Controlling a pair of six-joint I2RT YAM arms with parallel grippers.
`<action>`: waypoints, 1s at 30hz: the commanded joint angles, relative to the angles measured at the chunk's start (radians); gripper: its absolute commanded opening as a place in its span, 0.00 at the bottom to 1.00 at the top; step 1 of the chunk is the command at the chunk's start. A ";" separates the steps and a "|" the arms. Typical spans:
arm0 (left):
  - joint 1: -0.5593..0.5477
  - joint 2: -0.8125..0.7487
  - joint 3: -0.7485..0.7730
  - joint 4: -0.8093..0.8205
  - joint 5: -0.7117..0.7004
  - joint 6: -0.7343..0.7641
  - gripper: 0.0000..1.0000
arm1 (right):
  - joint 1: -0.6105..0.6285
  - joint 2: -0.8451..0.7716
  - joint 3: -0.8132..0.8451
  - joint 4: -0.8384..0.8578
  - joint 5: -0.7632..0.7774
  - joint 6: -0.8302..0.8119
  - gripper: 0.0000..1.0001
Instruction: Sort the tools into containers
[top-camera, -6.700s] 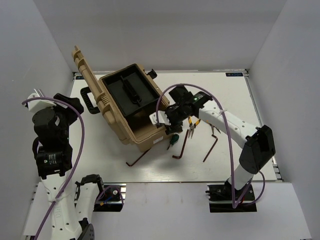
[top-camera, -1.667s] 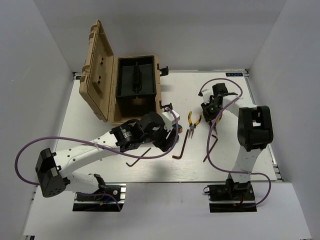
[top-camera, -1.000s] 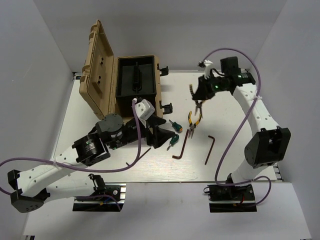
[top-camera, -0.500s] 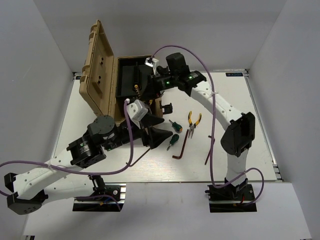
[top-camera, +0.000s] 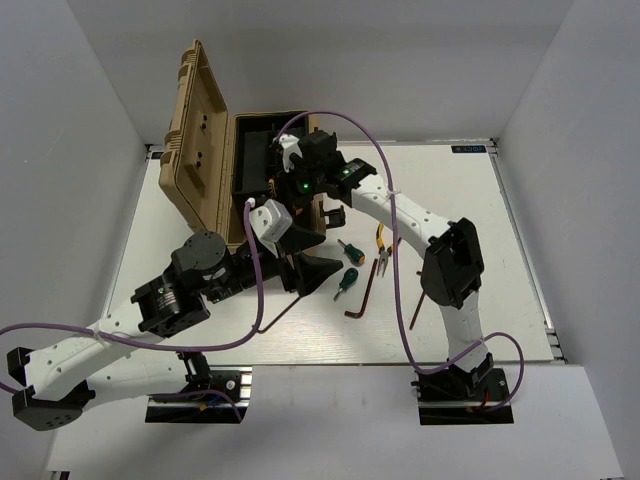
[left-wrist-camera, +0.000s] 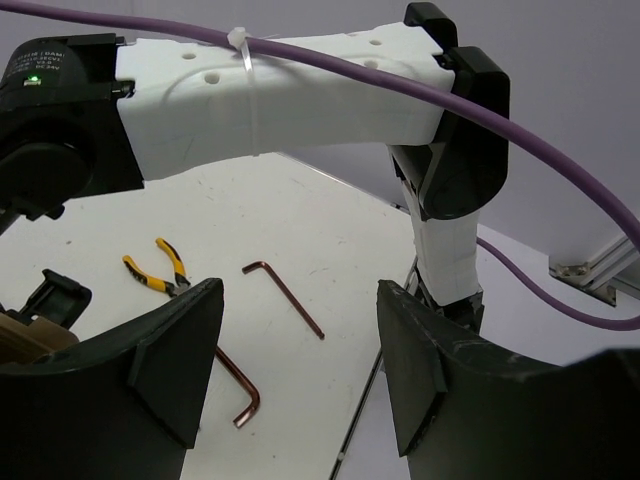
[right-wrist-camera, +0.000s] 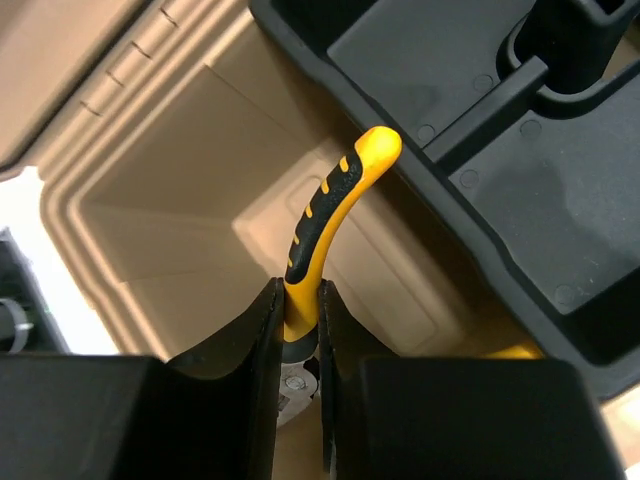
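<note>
Lately swung over the toolbox (right-wrist-camera: 140, 230), my right hand (right-wrist-camera: 297, 300) pinches the yellow pliers (right-wrist-camera: 335, 195) above its tan well; I should lower clear of the tray (right-wrist-camera: 560, 200) before releasing. Left hand (left-wrist-camera: 300, 300) gapes, empty.

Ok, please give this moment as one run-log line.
right jaws: shut on yellow-and-black-handled pliers, over open tan plastic toolbox | left jaws: open, above white table | step: pliers not yet released

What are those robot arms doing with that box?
The right arm has its jaws shut on yellow pliers, holding them over the open tan toolbox. The left arm hovers, jaws open, above the table. A second pair of pliers, two green screwdrivers and hex keys lie outside.
</note>
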 joint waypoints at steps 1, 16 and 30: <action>-0.005 -0.014 -0.003 0.003 -0.018 0.009 0.73 | 0.005 -0.023 0.023 0.041 0.143 -0.075 0.00; -0.005 0.093 0.031 -0.034 -0.029 0.029 0.73 | 0.023 -0.202 -0.025 -0.060 -0.027 -0.083 0.49; 0.007 0.591 0.319 -0.143 -0.179 0.046 0.02 | -0.439 -0.472 -0.330 -0.202 0.265 -0.158 0.14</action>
